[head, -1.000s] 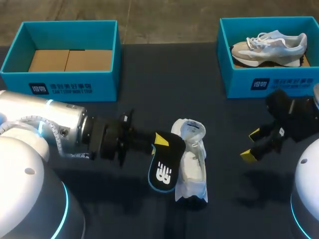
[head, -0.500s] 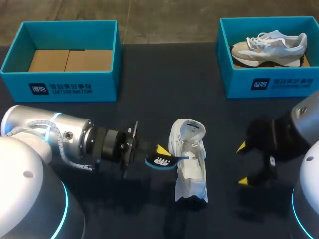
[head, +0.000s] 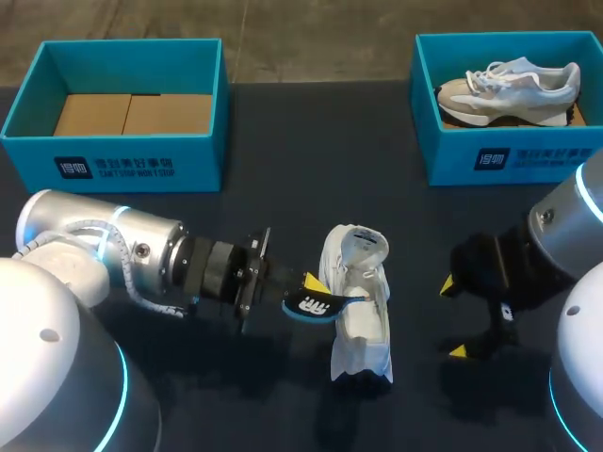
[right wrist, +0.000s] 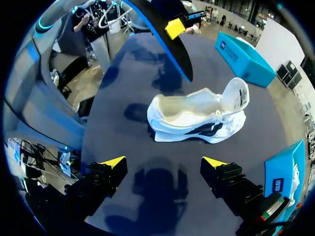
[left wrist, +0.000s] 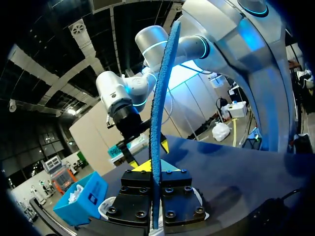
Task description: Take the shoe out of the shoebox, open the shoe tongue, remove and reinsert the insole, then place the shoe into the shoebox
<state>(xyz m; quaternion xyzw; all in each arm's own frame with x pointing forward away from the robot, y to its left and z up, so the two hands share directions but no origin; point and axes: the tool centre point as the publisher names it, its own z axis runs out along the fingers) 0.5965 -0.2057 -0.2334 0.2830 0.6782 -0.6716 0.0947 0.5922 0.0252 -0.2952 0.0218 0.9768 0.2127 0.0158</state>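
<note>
The insole (head: pixel 313 306) is being pinched by the left pincer (head: pixel 303 287) just beside the shoe (head: pixel 363 315). A toe-first tilt is being called for, with the spread right pincer (head: pixel 454 317) hovering clear of the shoe.

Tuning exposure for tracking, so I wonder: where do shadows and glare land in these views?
Head view: glare on the left arm's silver shell, soft shadow beneath it. Right wrist view: dark shadow blots on the table ahead of the open right hand; white shoe evenly lit. Left wrist view: insole against a bright backdrop.
</note>
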